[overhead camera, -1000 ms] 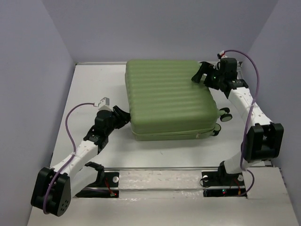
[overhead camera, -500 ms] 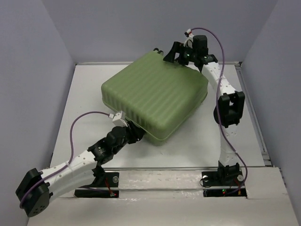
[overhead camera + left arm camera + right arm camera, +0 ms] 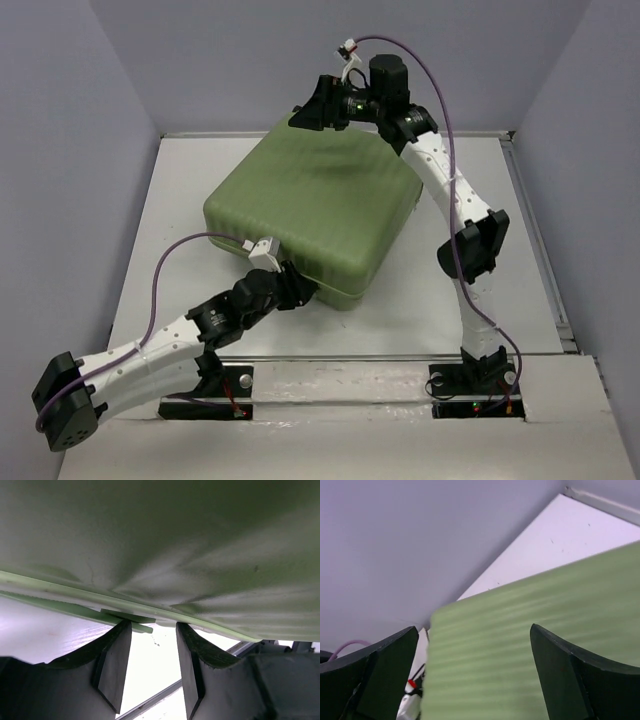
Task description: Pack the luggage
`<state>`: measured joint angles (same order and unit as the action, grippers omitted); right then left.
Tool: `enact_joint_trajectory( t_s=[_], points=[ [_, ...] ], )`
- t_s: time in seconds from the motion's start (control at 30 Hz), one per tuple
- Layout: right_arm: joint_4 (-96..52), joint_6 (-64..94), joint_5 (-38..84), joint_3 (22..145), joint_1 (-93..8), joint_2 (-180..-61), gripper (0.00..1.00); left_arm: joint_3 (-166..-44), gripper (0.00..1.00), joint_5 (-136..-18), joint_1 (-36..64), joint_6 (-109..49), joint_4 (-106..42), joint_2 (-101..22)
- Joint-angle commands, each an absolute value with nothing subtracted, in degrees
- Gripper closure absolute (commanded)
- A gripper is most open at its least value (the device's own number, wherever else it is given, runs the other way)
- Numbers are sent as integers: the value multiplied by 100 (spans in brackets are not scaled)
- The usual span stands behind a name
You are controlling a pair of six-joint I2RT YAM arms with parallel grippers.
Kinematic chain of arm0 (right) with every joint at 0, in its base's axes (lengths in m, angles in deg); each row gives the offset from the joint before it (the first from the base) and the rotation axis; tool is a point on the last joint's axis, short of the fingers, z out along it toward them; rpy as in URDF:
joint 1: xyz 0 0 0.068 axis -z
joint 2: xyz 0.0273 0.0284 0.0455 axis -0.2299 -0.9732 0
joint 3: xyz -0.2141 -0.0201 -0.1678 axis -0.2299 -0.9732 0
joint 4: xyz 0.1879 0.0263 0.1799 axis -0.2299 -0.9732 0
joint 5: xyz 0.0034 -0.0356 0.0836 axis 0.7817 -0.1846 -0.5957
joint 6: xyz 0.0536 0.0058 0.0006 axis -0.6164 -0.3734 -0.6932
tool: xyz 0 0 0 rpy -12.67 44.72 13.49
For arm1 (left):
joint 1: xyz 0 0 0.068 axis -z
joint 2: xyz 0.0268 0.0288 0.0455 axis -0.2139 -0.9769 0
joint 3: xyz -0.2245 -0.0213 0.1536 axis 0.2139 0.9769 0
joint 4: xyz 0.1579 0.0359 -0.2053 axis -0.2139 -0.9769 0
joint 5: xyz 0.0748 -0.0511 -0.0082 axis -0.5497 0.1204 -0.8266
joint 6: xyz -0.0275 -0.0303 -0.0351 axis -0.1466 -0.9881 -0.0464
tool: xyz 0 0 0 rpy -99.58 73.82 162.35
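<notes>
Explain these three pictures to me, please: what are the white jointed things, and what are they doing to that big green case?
The white jointed things are two robot arms, the left arm and the right arm, bolted at the near edge of a white table. The wide picture comes from a fixed camera above and behind them. The other two come from a small camera on each wrist, so the dark shapes at the bottom are that arm's own jaws. On the table lies a closed light-green suitcase, set at an angle. The left jaws are open, tips at the seam on its near edge. The right jaws are wide open at its far corner. Neither is clamped on anything.
</notes>
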<state>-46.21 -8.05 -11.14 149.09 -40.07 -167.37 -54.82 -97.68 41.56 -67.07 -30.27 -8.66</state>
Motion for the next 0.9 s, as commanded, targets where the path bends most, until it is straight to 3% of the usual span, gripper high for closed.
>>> enact_joint_trajectory(
  t_s=[0.0, 0.07, 0.1, 0.13, 0.17, 0.2, 0.23, 0.33, 0.47, 0.57, 0.63, 0.67, 0.7, 0.87],
  points=[
    [-4604, -610, -1221, 14620, -3886, -15508, 3, -6132, 48, -10223, 4091, -6548, -2240, -1039],
    [-4578, -233, -870, 13698, -3956, -14472, 17, -6150, 48, -10241, 4091, -6574, -2214, -1057],
    [-4561, -57, -590, 12484, -4044, -14042, 47, -6141, 48, -10232, 4091, -6583, -2178, -1057],
    [-4482, 301, -213, 11750, -4184, -13559, 69, -6133, 48, -10232, 4091, -6591, -2152, -1057],
    [-4046, 435, 400, 10959, -4455, -12510, 82, -6150, 48, -10232, 4074, -6583, -2134, -1057],
    [-3711, 489, 667, 10125, -4597, -11943, 91, -6167, 48, -10224, 4065, -6574, -2134, -1057],
    [-3047, 342, 1026, 8507, -4694, -10875, 93, -6202, 48, -10258, 4056, -6556, -2160, -1057],
    [-2172, -185, 1467, 5891, -5107, -9524, 93, -6255, 48, -10259, 4003, -6513, -2187, -1005],
    [-1880, -319, 2328, 4154, -5766, -8028, 93, -6378, 48, -10267, 3959, -6477, -2239, -934],
    [-1732, -512, 2410, 3509, -5960, -7333, 93, -6431, 47, -10294, 3933, -6425, -2327, -995],
    [-1590, -618, 2357, 3042, -5961, -7199, 82, -6423, 47, -10276, 3907, -6425, -2301, -1048],
    [-1520, -635, 2444, 2858, -6013, -7234, 69, -6431, 47, -10268, 3889, -6416, -2292, -1092],
    [-1467, -627, 2471, 2787, -6066, -7400, 64, -6440, 47, -10224, 3863, -6416, -2284, -1118],
    [-608, -416, 2480, 2488, -6198, -8129, 51, -6607, 47, -10101, 3661, -6310, -2266, -1303]
  ],
)
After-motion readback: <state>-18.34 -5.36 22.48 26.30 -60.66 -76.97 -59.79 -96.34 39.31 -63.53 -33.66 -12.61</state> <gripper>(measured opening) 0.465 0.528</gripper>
